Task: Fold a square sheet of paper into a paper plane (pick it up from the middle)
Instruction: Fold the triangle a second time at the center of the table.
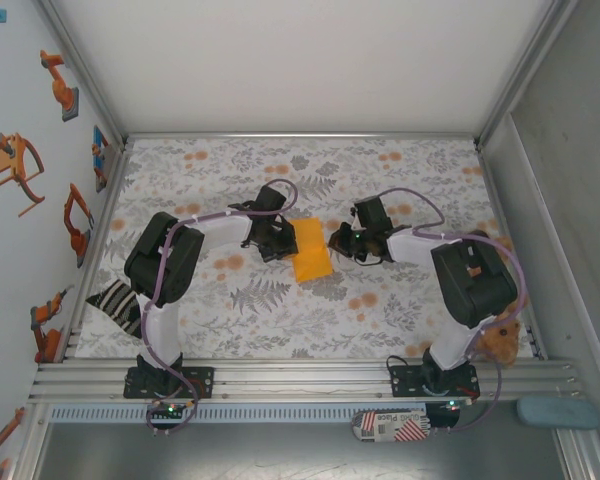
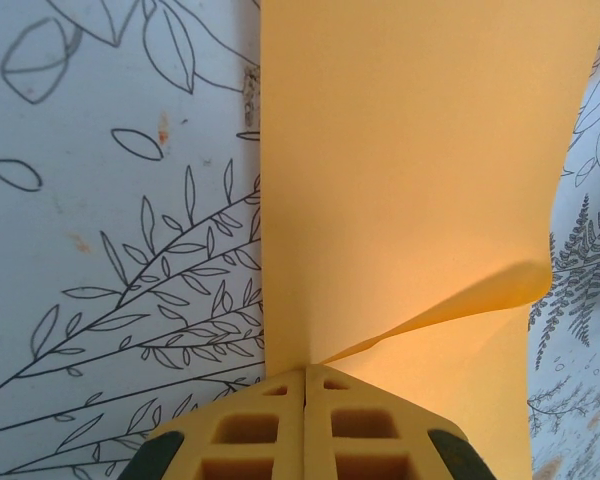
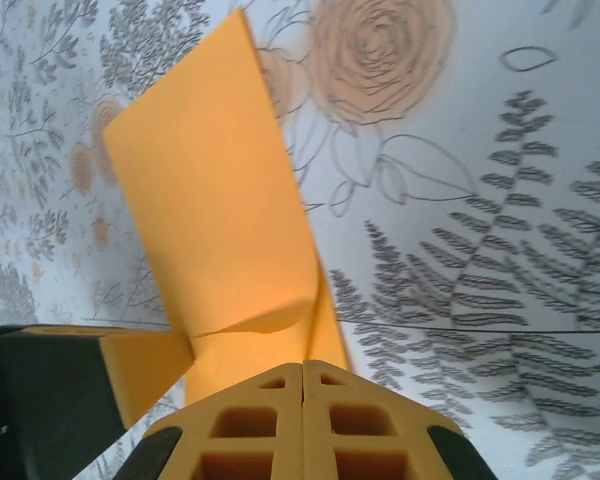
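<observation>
Top external view: the counter is covered by a flowered cloth point(image 1: 280, 315) printed with grey ferns and small orange blooms. Near its middle lies the square sheet of paper point(image 1: 312, 255), orange-yellow and showing as a narrow upright rectangle. The left gripper point(image 1: 288, 240) meets its left side and the right gripper point(image 1: 332, 243) its right side, so the sheet sits between the two. A black-and-white striped cloth point(image 1: 117, 305) lies at the counter's left edge, and a brown plush teddy point(image 1: 499, 342) sits behind the right arm near the right edge. An aluminium rail point(image 1: 300, 375) carries both arm bases. A blue-grey pad point(image 1: 557, 411) rests on the ledge at the near right. White panels wall the cell in, and the left one bears orange robot-arm stickers point(image 1: 20, 165).

Left wrist view: the left gripper point(image 2: 305, 400) has its yellow jaws pressed together, clamped on the square sheet of paper point(image 2: 410, 180). The sheet stretches away over the flowered cloth point(image 2: 110, 250), with one layer lifting in a curved flap on the right.

Right wrist view: the right gripper point(image 3: 302, 395) likewise has its jaws together, but empty, just above the edge of the square sheet of paper point(image 3: 220, 200). The sheet lies on the flowered cloth point(image 3: 500, 200) and slants away to the upper left. A black-and-yellow part point(image 3: 80, 385) sits just beside the sheet's lower left; what it is I cannot tell.
</observation>
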Motion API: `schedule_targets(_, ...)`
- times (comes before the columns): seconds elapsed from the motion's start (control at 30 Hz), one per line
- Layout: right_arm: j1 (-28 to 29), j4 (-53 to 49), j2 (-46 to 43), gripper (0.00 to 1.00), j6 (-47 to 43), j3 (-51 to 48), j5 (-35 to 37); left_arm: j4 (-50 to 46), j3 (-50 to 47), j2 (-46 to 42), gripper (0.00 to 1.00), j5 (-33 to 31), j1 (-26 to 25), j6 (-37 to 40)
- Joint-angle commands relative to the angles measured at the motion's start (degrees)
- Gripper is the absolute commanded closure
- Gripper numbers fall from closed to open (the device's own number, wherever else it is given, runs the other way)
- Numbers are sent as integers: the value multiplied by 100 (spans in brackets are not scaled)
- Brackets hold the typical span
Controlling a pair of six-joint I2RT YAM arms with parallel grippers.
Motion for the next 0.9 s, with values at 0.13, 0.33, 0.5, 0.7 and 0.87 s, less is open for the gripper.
schedule_targets(0.13,348,-175,559,100,-101,612,-356,-483,-169,501,98,-521,-1,124)
schedule_targets(0.33,319,-468,931,100,-178,842,-126,-547,-205,510,98,-578,2,115)
schedule_targets(0.5,72,-546,1078,100,-320,799,-65,-586,-222,519,98,-622,3,133)
schedule_targets(0.7,-268,-652,752,100,-429,681,24,-589,-218,553,98,-644,5,168)
schedule_targets(0.87,-245,-577,314,100,-461,610,-112,-527,-139,523,98,-570,4,244)
